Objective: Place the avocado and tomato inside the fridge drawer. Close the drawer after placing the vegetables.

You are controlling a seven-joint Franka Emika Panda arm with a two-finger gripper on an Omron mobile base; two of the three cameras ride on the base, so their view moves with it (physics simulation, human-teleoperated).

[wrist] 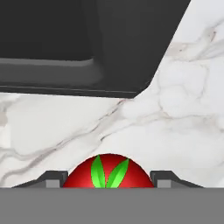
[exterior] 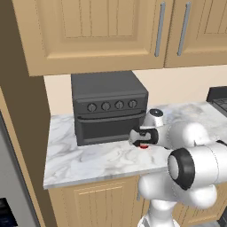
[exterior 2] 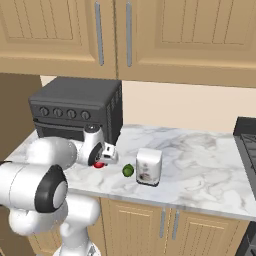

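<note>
The tomato (wrist: 131, 175), a glossy red ball with green stem leaves, sits between my two finger tips in the hand view, and both tips press against its sides. My gripper (exterior: 142, 142) (exterior 2: 102, 160) (wrist: 111, 180) is shut on the tomato (exterior: 144, 146) (exterior 2: 99, 165), low over the marble counter (exterior: 88, 159) in front of the toaster oven. The dark green avocado (exterior 2: 128, 170) lies on the counter a little to the right of the gripper. The fridge drawer is out of view.
A black toaster oven (exterior: 108, 106) (exterior 2: 75, 112) stands close behind the gripper. A white carton (exterior 2: 148, 166) stands right beside the avocado. A stove edge (exterior 2: 247, 137) is at the far right, a fridge side (exterior: 11, 186) at the far left, wall cabinets overhead.
</note>
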